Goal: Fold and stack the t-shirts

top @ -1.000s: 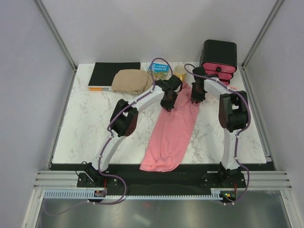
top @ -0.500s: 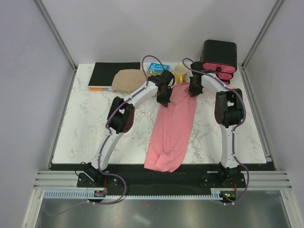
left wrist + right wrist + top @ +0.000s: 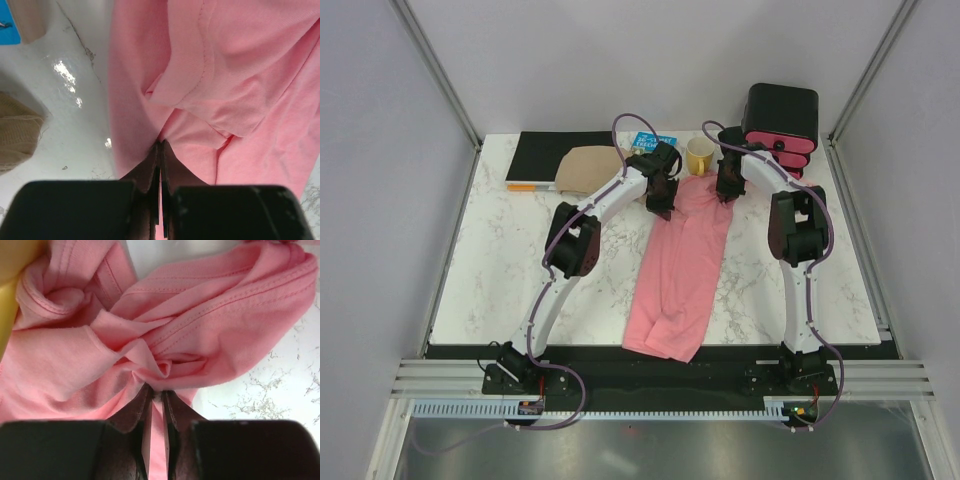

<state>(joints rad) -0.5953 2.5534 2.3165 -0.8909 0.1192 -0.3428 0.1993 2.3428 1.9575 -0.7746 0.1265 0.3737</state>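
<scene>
A white, grey-veined marble table [image 3: 500,260] fills the floor of a booth closed on 3 sides by plain pale grey walls [image 3: 650,60], with slanting aluminium frame posts [image 3: 435,70] at the far corners and a ribbed metal rail [image 3: 650,380] along the near edge where the 2 arms are bolted. The salmon-pink t-shirt [image 3: 682,265] lies bunched into a long strip down the middle of the table. Its far end sits just beside the yellow mug [image 3: 699,153] and its near end reaches the dark strip at the table's near edge. The left gripper [image 3: 661,200] is at the far left corner of the cloth; in its wrist view its jaws are pressed fully together with a pinch of pink fabric caught at the tips [image 3: 160,145]. The right gripper [image 3: 725,190] is at the far right corner, its jaws nearly closed with a fold of the twisted hem clamped in the narrow gap [image 3: 156,392]. Along the far edge sit a flat black pad [image 3: 555,155], a tan cloth [image 3: 595,168] lying partly on it, a blue book [image 3: 648,143], and a black box [image 3: 780,120] with pink drawer fronts at the far right corner. The marble shows glossy light reflections beside the shirt.
</scene>
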